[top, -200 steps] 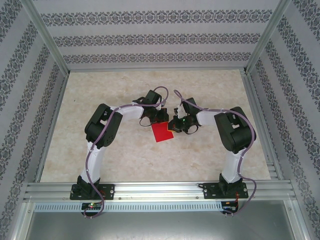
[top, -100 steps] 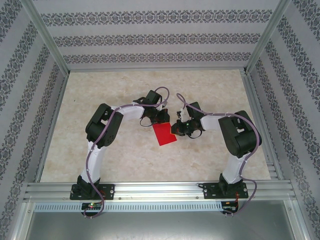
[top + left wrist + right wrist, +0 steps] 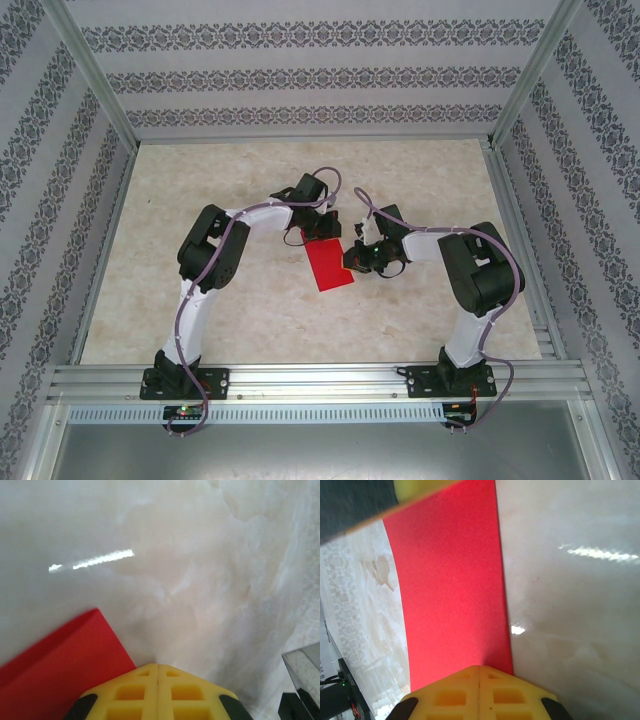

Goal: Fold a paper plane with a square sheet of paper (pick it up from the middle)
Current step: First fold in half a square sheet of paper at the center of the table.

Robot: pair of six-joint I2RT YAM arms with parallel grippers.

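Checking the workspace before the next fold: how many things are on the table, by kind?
Red paper sheet: 1
Grippers: 2 (left gripper, right gripper)
Total: 3

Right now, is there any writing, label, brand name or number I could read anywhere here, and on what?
None: no readable text anywhere.
The red paper is plain, the wallpaper bears only a repeating pattern, and the table shows just marbling.

Overhead camera, two close wrist cameras
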